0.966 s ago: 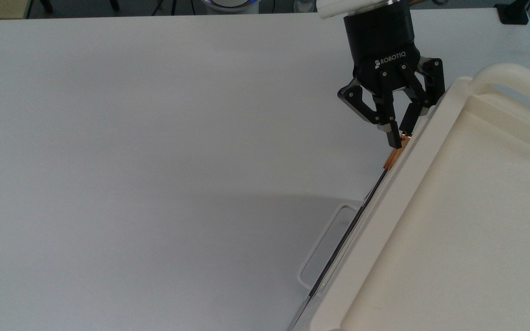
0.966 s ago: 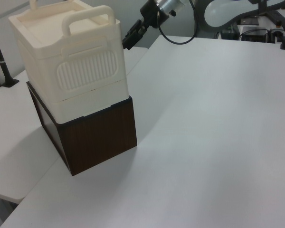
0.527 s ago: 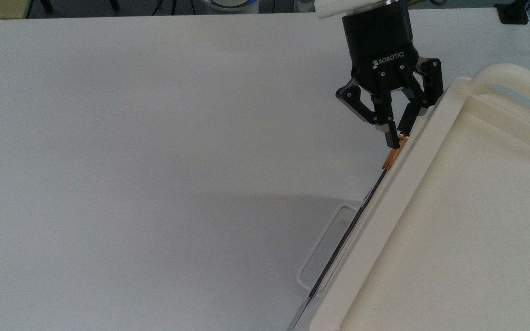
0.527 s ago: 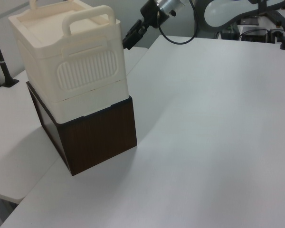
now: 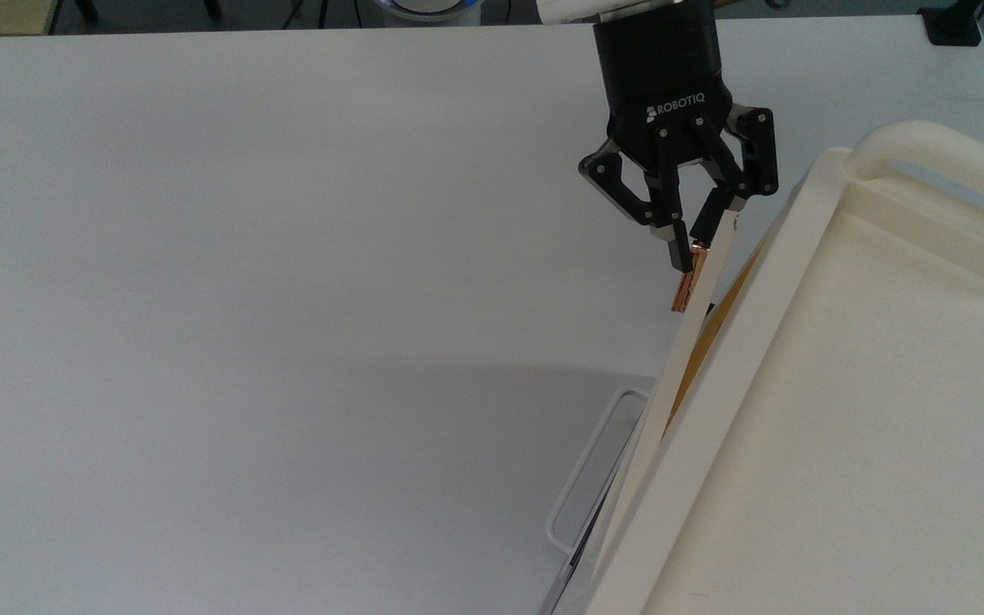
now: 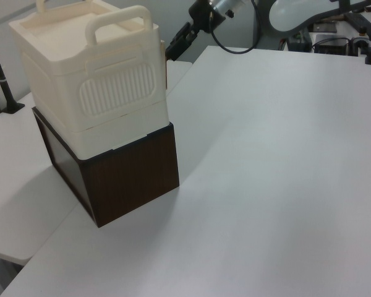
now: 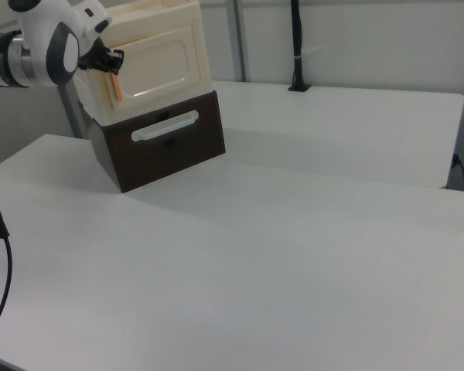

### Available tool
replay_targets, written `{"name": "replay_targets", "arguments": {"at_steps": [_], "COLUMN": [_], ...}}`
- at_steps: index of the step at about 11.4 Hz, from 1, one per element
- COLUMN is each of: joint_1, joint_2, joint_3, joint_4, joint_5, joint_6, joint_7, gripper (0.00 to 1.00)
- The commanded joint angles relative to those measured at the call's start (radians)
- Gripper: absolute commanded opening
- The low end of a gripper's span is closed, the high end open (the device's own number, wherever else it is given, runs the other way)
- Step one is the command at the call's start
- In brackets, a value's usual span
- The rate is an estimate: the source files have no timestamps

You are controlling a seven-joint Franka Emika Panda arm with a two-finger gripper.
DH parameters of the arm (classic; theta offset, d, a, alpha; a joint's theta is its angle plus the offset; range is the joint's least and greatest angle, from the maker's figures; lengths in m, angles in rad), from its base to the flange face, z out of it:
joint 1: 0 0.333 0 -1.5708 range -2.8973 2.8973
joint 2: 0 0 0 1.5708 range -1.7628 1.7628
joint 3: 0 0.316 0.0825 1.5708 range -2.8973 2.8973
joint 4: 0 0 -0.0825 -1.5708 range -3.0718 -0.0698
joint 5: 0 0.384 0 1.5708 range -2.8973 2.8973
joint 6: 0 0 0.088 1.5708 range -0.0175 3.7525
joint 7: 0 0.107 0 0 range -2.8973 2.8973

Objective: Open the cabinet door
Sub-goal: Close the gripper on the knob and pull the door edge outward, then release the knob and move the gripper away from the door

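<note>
Cabinet door ajar, free edge swung off the cabinet; end effector clamped on its copper handle.

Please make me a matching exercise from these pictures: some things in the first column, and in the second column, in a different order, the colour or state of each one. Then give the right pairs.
Things:
1. cabinet door
2. handle on the door
3. drawer front under the cabinet
4. gripper

Colour or state:
A. dark brown, with a white bar handle
B. black, shut on the copper bar
C. cream-white, swung partly open
D. shiny copper colour

Pairs: 1-C, 2-D, 3-A, 4-B
</note>
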Motion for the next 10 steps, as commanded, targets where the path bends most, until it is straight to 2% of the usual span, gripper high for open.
{"name": "replay_targets", "arguments": {"at_steps": [1, 2, 3, 4, 6, 10], "joint_1": [-0.050, -0.061, -0.081, -0.102, -0.165, -0.305], "joint_2": [-0.036, -0.038, -0.048, -0.058, -0.090, -0.131], "joint_3": [0.002, 0.002, 0.002, 0.002, 0.004, 0.004], "joint_4": [-0.046, -0.048, -0.056, -0.056, -0.056, -0.045], "joint_5": [0.000, 0.000, -0.002, 0.003, 0.007, 0.009], "joint_6": [0.026, 0.023, -0.009, -0.049, -0.130, -0.192], "joint_7": [-0.010, -0.010, -0.010, -0.007, -0.005, -0.007], "gripper": [0.00, 0.00, 0.08, 0.43, 0.99, 1.00]}}
